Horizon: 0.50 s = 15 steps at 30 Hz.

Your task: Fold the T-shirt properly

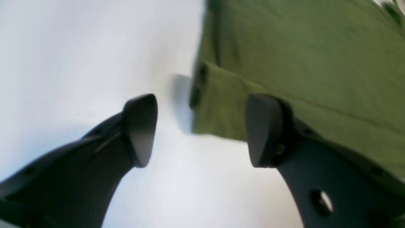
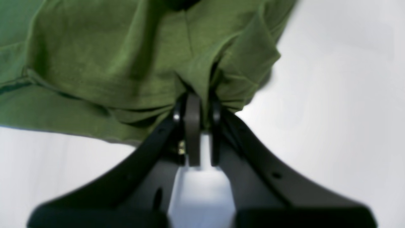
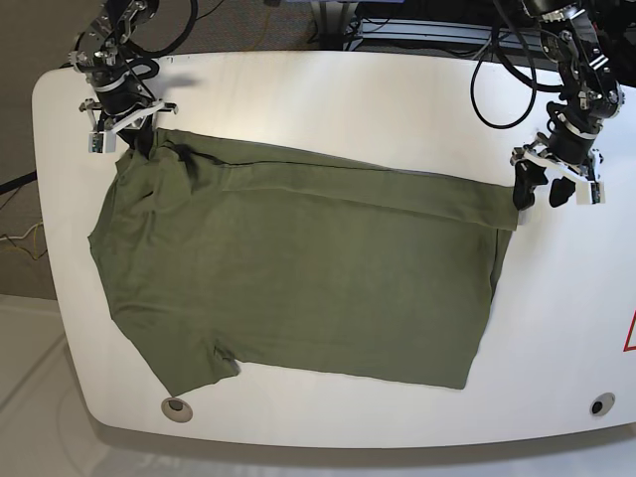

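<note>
White table (image 3: 328, 94): rounded top carrying everything below.
T-shirt (image 3: 298, 288): olive-green cloth, spread across the table's middle, far long edge folded over in a band.
Right gripper (image 2: 197, 104): at the T-shirt's far corner, jaws pressed together on a bunched pinch of cloth.
Left gripper (image 1: 202, 129): at the T-shirt's opposite far corner, fingers spread, holding nothing, straddling the folded edge.

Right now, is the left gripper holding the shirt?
No. In the left wrist view the left gripper is open, its fingers set apart, with the shirt edge lying ungrasped between them.
</note>
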Available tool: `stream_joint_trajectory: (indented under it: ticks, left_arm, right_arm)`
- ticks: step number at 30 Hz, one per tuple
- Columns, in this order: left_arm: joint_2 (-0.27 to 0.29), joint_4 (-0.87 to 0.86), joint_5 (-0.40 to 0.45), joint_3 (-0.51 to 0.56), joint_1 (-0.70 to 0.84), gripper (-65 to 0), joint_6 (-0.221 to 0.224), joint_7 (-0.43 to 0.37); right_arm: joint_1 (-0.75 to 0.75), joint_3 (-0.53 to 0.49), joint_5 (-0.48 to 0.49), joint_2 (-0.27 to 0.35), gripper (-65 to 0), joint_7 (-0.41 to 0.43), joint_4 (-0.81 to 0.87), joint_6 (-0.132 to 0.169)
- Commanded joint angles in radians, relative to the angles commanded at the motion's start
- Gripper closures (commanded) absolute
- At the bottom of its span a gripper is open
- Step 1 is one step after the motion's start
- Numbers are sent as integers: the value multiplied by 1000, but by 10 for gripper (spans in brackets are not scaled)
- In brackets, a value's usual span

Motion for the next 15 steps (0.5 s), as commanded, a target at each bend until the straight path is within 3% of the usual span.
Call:
stream_joint_trajectory:
  ticks: [7, 15]
  left_arm:
    - [0, -129, 61, 2, -75, -426, -6, -61]
    - [3, -339, 181, 2, -198, -426, -104, -126]
  right_arm:
    - [0, 0, 0, 0, -42, 0, 2, 0]
    - [-2, 0, 0, 0, -42, 0, 2, 0]
